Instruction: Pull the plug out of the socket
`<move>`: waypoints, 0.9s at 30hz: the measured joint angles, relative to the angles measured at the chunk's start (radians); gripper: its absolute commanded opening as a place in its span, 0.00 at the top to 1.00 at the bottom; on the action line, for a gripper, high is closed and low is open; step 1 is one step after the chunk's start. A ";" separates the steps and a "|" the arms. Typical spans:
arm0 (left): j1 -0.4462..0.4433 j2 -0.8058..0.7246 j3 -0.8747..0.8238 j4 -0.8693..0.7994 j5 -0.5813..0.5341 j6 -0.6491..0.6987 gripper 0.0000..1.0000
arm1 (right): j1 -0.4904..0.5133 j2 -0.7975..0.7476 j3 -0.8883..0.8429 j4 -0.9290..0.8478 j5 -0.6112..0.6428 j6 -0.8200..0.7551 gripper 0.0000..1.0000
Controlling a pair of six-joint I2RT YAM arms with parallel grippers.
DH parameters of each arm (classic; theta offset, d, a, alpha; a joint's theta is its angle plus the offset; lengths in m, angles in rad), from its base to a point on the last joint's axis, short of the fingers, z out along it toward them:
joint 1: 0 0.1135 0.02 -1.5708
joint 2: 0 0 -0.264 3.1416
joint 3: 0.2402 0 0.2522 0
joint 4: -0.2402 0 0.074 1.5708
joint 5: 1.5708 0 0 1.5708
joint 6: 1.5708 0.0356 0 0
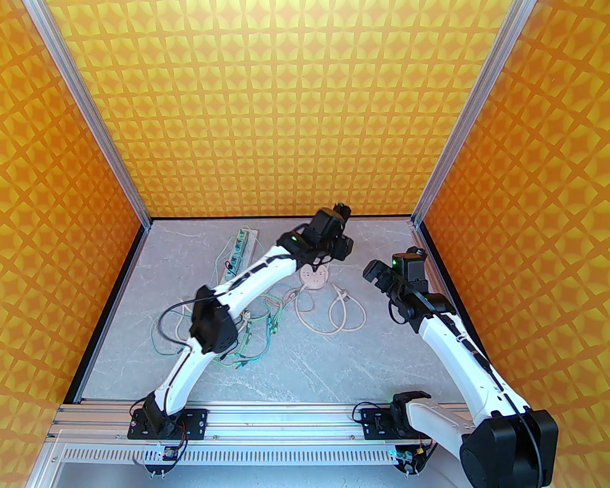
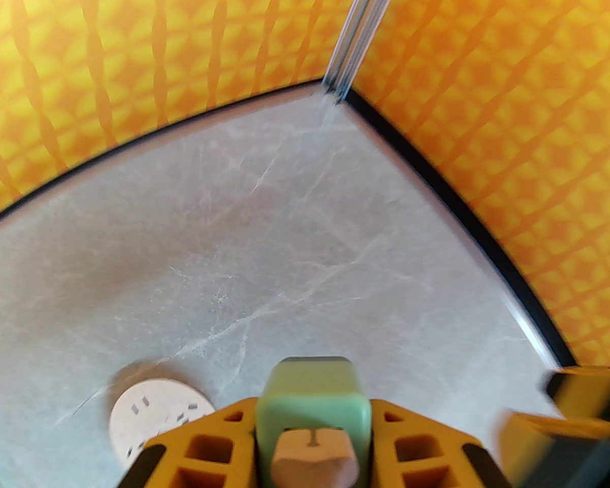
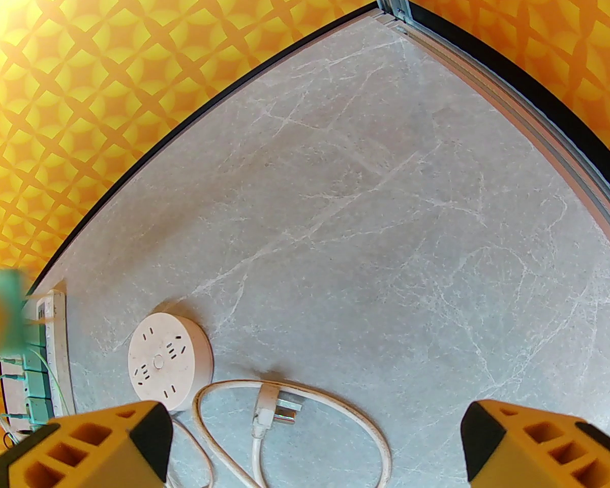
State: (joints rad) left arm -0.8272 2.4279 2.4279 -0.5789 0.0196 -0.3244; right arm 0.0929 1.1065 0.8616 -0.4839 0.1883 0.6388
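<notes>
Left gripper (image 1: 343, 248) is raised over the far centre of the grey marble worktop (image 1: 366, 354); its jaws can't be read from this angle. Round pale-pink socket disc (image 1: 315, 276) sits just on its near-left side. Long white power strip with green plugs (image 1: 239, 249) lies further to its left, near the back wall. Tangle of thin green cables (image 1: 254, 333) lies well nearer, by that arm's elbow. Looped cream cord (image 1: 343, 313) lies between both grippers, on the near side. Right gripper (image 1: 378, 272) is right of the disc, apart from it.
</notes>
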 measured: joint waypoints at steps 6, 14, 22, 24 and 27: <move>0.018 0.128 0.000 0.138 0.027 -0.005 0.77 | 0.000 0.000 -0.008 0.001 0.000 0.000 0.01; 0.035 0.258 0.018 0.309 0.088 -0.054 0.71 | 0.000 0.000 -0.018 -0.002 0.000 0.000 0.02; 0.037 0.322 0.019 0.388 0.161 -0.138 0.45 | 0.000 0.001 -0.018 -0.002 0.005 0.000 0.02; 0.037 0.322 0.019 0.402 0.176 -0.154 0.37 | 0.000 0.002 -0.018 -0.003 0.005 0.000 0.02; 0.037 0.320 0.011 0.428 0.191 -0.167 0.25 | 0.000 0.002 -0.018 -0.003 0.005 0.000 0.01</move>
State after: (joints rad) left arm -0.7906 2.7480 2.4393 -0.1509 0.2104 -0.4915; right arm 0.0929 1.1080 0.8436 -0.4866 0.1928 0.6388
